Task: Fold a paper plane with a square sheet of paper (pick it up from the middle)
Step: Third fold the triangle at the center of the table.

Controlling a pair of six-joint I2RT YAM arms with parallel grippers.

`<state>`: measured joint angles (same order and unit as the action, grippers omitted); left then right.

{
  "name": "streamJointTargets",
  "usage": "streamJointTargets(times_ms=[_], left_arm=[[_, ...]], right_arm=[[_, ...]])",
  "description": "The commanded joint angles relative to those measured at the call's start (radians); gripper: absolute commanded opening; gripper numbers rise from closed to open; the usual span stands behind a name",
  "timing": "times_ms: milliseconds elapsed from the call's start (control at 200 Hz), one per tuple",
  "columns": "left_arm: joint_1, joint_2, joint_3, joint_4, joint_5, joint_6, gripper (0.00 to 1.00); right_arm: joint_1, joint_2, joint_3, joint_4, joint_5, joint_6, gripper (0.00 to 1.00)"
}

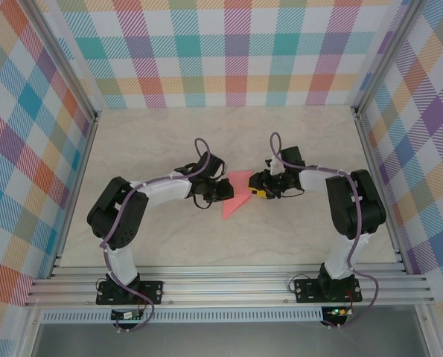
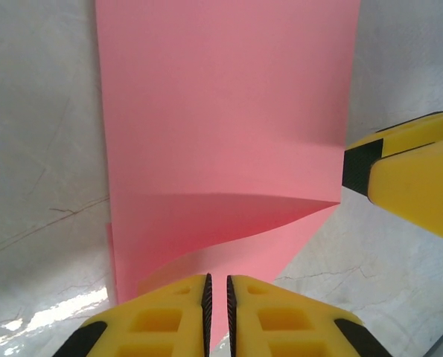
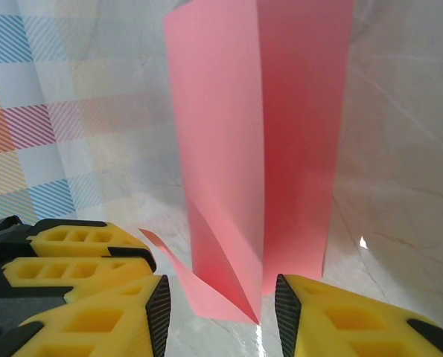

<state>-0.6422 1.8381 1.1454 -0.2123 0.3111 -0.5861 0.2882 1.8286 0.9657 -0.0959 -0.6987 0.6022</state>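
The salmon-pink square sheet of paper lies on the table between my two grippers, folded into a pointed shape whose tip aims near-left. In the left wrist view the paper has one flap lifting off the layer below. My left gripper sits at its left edge, jaws a narrow slit apart, with pink showing through the gap. In the right wrist view the paper stands creased lengthwise. My right gripper is open, and a folded corner lies between its fingers, touching neither.
The marbled tabletop is walled by checked panels at the back and sides. A metal rail runs along the near edge. The two grippers are almost fingertip to fingertip: a right finger shows beside the paper, and left fingers show opposite.
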Motion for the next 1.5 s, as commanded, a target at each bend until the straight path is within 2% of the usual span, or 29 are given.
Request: streamJointTargets(times_ms=[0,165,315,500,775,900,1180,1495], left_arm=[[0.01,-0.022,0.01,-0.023,-0.026,0.014,0.17],[0.0,-0.062,-0.015,-0.01,-0.031,0.02,0.2],[-0.039,-0.117,-0.051,0.003,-0.079,0.022,0.32],[-0.131,-0.148,-0.056,-0.057,-0.26,0.06,0.41],[-0.27,-0.053,0.008,-0.159,-0.487,0.12,0.48],[-0.306,-0.01,0.039,-0.18,-0.577,0.136,0.5],[-0.332,0.05,0.07,-0.201,-0.644,0.155,0.5],[-0.337,0.062,0.06,-0.191,-0.655,0.163,0.49]], right_arm=[[0.004,0.033,0.036,-0.016,-0.034,0.004,0.44],[0.005,0.047,0.068,-0.051,-0.01,-0.012,0.45],[0.005,0.072,0.107,-0.085,-0.028,-0.033,0.47],[0.005,0.107,0.134,-0.084,-0.067,-0.033,0.47],[0.005,0.127,0.164,-0.095,-0.117,-0.048,0.44],[0.006,0.133,0.171,-0.102,-0.145,-0.053,0.42],[0.008,0.133,0.181,-0.11,-0.191,-0.056,0.38],[0.013,0.132,0.188,-0.121,-0.192,-0.055,0.34]])
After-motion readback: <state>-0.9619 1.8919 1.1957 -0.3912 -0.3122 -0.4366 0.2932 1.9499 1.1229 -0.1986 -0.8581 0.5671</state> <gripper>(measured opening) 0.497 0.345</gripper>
